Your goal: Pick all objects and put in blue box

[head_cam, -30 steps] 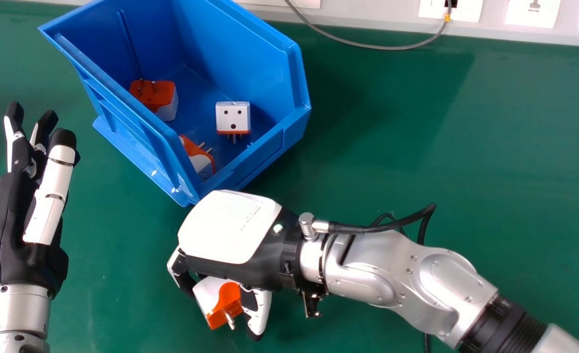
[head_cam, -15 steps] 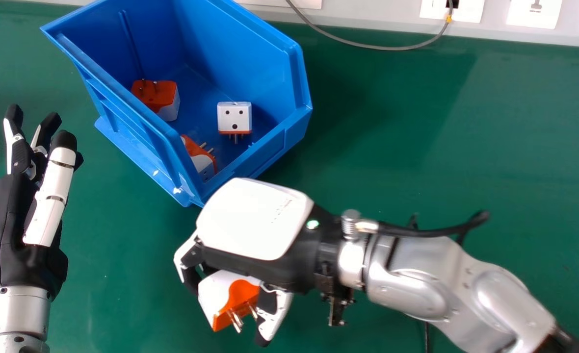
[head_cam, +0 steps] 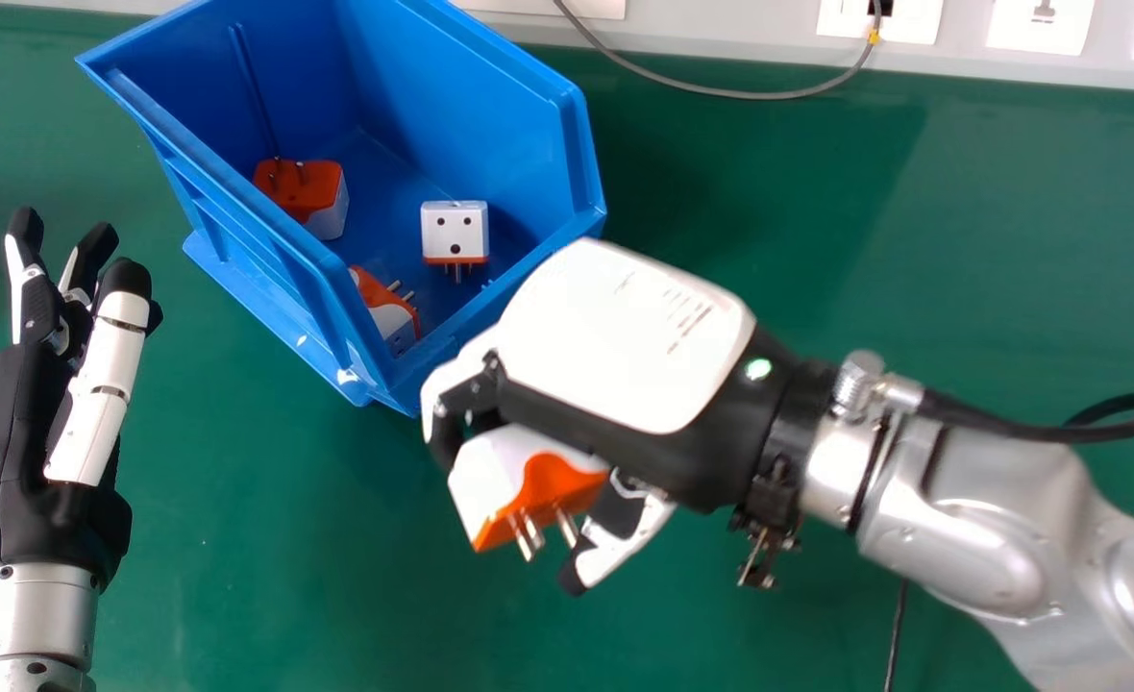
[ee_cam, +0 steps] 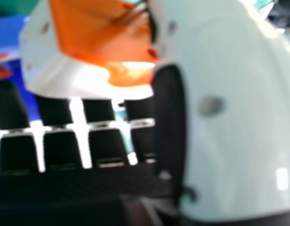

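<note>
Clearly, the right robot hand (head_cam: 625, 332) has a white-and-orange plug adapter (head_cam: 495, 471) pinched between its curled fingers and its thumb (ee_cam: 234, 122), the metal pins pointing towards the near side. Both are just on the near side of the blue box (head_cam: 500, 91), with the adapter outside it and the back of the hand overlapping the box's near right edge in the head view. Inside the box are three similar adapters: one at the left (head_cam: 300, 192), one further right (head_cam: 455, 231) and one by the near corner (head_cam: 389, 312). At the left of the green tabletop (head_cam: 817, 288), the left robot hand (head_cam: 19, 423) has its fingers extended, holding nothing.
</note>
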Tool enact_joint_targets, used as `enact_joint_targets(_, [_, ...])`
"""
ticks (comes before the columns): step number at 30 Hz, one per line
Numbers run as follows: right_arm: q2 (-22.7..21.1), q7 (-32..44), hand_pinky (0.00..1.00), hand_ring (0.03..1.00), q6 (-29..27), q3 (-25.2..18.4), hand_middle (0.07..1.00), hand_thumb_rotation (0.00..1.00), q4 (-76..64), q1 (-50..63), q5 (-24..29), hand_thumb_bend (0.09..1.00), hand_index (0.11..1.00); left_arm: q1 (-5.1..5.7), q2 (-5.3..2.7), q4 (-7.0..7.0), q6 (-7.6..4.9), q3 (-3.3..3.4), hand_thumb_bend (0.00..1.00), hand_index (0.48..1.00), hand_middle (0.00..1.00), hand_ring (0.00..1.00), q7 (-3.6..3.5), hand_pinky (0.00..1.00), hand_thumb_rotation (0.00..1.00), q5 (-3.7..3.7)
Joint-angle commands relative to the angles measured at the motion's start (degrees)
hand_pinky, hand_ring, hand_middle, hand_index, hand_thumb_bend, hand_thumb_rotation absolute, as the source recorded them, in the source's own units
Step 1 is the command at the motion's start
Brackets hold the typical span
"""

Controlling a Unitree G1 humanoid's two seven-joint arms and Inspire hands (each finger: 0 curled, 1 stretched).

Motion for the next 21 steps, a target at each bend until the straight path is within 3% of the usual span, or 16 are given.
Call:
enact_joint_targets(1, [0.4, 0.1, 0.36, 0.422, 1.2, -2.8, 0.503, 0.0, -1.7, -2.2, 2.6, 0.495, 0.531, -0.1, 0.4, -1.42, -0.27, 0.07, 0.33, 0.981, 0.97, 0.96, 0.04, 0.92, 0.6, 0.0])
enact_joint_targets(5, [0.8, -0.7, 0.35, 0.428, 1.4, -4.2, 0.511, 0.0, 0.1, -4.4, 3.0, 0.493, 0.54, -0.24, 0.39, -1.34, -0.19, 0.05, 0.33, 0.981, 0.97, 0.96, 0.0, 0.92, 0.6, -0.06])
enact_joint_targets(8, [1.7, -1.4, 0.34, 0.431, 2.5, -5.2, 0.517, 0.0, 1.7, -7.4, 2.7, 0.492, 0.544, -0.23, 0.38, -1.06, -0.51, 0.1, 0.33, 0.981, 0.97, 0.96, -0.43, 0.92, 0.61, -0.47])
enact_joint_targets(11, [2.8, -2.4, 0.34, 0.433, 3.4, -5.3, 0.52, 0.0, 3.5, -10.2, 1.8, 0.491, 0.546, -0.4, 0.57, -0.46, -1.01, 0.2, 0.33, 0.981, 0.97, 0.96, -0.81, 0.92, 0.61, -0.4])
enact_joint_targets(15, [5.5, -4.7, 0.33, 0.434, 4.6, -4.0, 0.523, 0.0, 8.4, -16.1, -1.0, 0.49, 0.548, -0.6, 0.71, 0.46, -2.09, 0.39, 0.33, 0.98, 0.97, 0.96, -1.51, 0.92, 0.61, -0.36])
enact_joint_targets(21, [10.1, -8.9, 0.33, 0.438, 5.7, -0.7, 0.527, 0.0, 20.1, -24.8, -5.2, 0.489, 0.549, -0.76, 0.4, 0.81, -2.27, 0.47, 0.33, 0.981, 0.97, 0.97, -1.49, 0.92, 0.61, -0.02])
